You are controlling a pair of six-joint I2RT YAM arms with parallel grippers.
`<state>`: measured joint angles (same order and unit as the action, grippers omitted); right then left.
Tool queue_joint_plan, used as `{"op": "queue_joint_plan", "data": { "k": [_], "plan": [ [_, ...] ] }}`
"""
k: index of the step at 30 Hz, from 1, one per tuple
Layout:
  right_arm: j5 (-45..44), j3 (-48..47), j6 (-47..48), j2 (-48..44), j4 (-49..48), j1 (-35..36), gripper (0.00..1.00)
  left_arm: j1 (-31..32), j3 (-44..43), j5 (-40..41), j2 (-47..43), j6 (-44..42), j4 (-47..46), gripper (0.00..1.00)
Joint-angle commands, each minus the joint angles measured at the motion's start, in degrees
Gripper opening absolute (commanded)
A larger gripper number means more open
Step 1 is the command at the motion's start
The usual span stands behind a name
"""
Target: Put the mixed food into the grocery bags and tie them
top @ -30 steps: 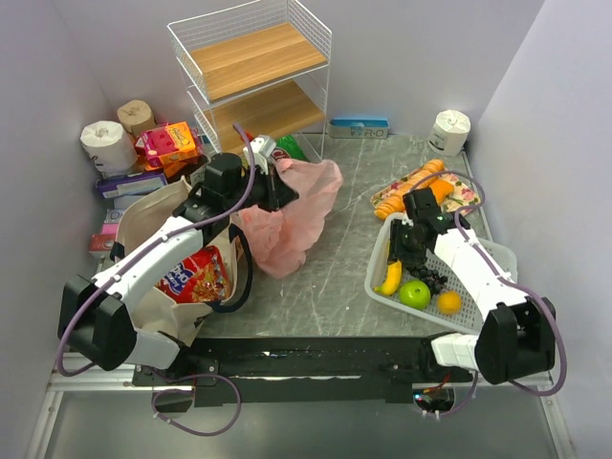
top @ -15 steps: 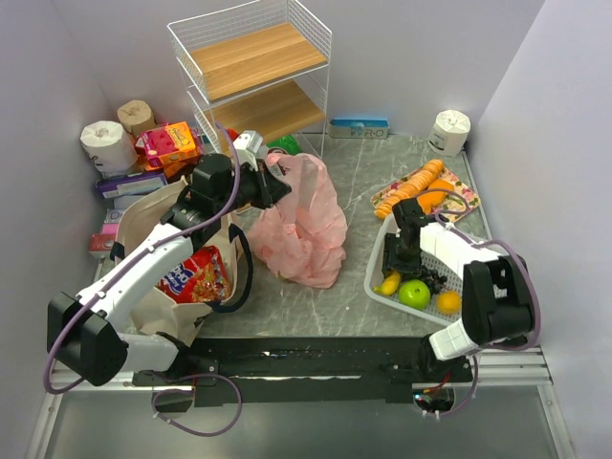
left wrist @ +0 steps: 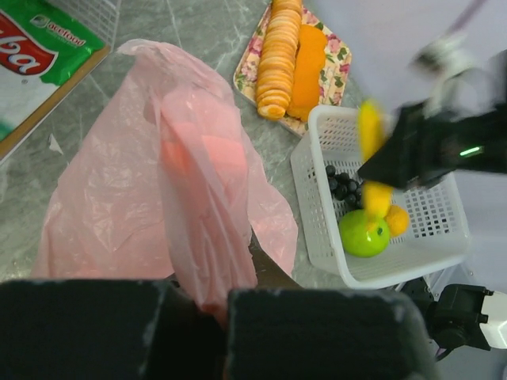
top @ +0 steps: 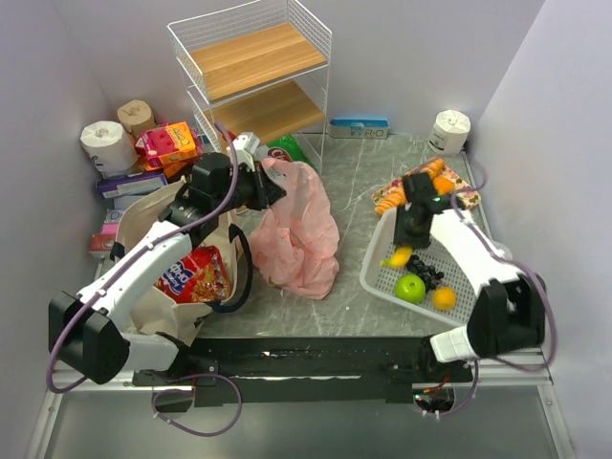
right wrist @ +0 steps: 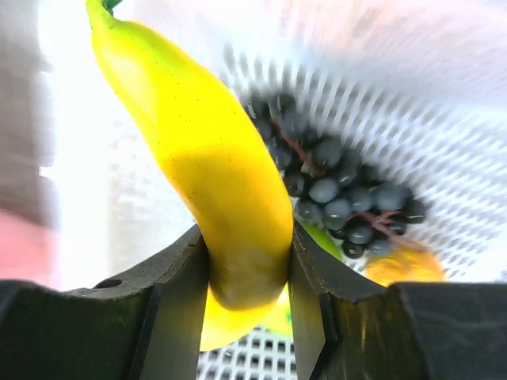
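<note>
Top external: left tool (top: pixel 274 187) pinches pink bag (top: pixel 296 234), its base resting on tabletop (top: pixel 356 191); right tool (top: pixel 409 237) holds banana (top: pixel 399 255) over white basket (top: pixel 375 278).
Left wrist: bag film likely thin, limp, slippery; best taken by loop handles.
Right wrist: banana clamped mid-body; probably soft, bruises easily.

Grey veined marble counter (top: pixel 354 277), evenly lit from above, with soft, short shadows. Plain pale lilac-white walls (top: pixel 411 57) close it in along the far, left and right edges. White wire rack (top: pixel 316 57) stands at the far edge, left of centre, holding two wooden shelves, upper (top: pixel 258 53) and lower (top: pixel 273 110). Metal rail (top: pixel 316 391) runs along the near edge, dull grey floor (top: pixel 316 435) beyond it.
</note>
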<state>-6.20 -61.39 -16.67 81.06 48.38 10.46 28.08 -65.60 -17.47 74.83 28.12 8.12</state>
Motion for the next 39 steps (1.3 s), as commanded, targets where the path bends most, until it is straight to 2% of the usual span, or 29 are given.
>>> {"op": "queue_joint_plan", "data": {
  "k": [1, 5, 6, 7, 10, 13, 19, 23, 27, 30, 32, 36, 39],
  "plan": [
    [-2.7, -13.81, 0.85, -8.63, 4.01, 0.0, 0.0, -1.53, -2.6, -3.53, -0.38, 0.0, 0.75, 0.01],
    [10.22, -15.79, -2.13, -11.88, -8.0, 3.33, 0.0, -3.02, -2.51, -5.37, -1.17, 1.06, 1.02, 0.01],
    [11.2, -15.43, -2.4, -12.5, -11.26, 7.86, 0.0, -3.37, -2.42, -6.07, -1.35, 1.32, 0.76, 0.01],
    [10.07, -14.65, -1.97, -12.5, -17.29, 10.69, 0.0, -3.9, -1.9, -7.99, -1.7, 2.11, 0.24, 0.01],
    [9.18, -13.77, -1.53, -10.4, -27.15, 19.48, 0.0, -4.52, -1.2, -10.56, -2.31, 2.99, -1.26, 0.01],
    [8.31, -12.36, -3.19, -6.54, -34.72, 24.32, 0.0, -4.87, -0.32, -13.37, -3.63, 3.95, -2.93, 0.01],
    [6.29, -8.95, -6.09, 0.24, -44.85, 29.7, 0.0, -5.4, 3.45, -17.94, -6.0, 10.09, -10.12, 0.01],
    [1.03, -4.28, -9.08, 3.04, -55.29, 32.95, 0.0, -5.4, 7.24, -20.23, -6.62, 15.9, -17.42, 0.01],
    [-3.9, -0.76, -12.42, 6.21, -61.37, 34.01, 0.0, -5.4, 8.65, -20.76, -6.8, 19.42, -21.21, 0.01],
    [-3.48, -2.06, -13.57, 10.16, -63.76, 34.36, 0.0, -5.4, 8.48, -21.37, -6.45, 21.62, -23.85, 0.01],
    [-3.38, -3.91, -13.74, 14.19, -62.1, 34.72, 0.0, -5.49, 8.21, -21.2, -6.18, 23.12, -25.6, 0.01],
    [-4.08, -8.04, -12.69, 18.61, -54.99, 34.8, 0.0, -5.57, 5.93, -20.06, -6.27, 22.25, -24.3, 0.01],
    [-10.4, -10.85, -11.81, 20.45, -44.72, 34.28, 0.0, -6.71, 4.78, -19.09, -7.23, 20.75, -21.93, 0.01]
  ]
}}
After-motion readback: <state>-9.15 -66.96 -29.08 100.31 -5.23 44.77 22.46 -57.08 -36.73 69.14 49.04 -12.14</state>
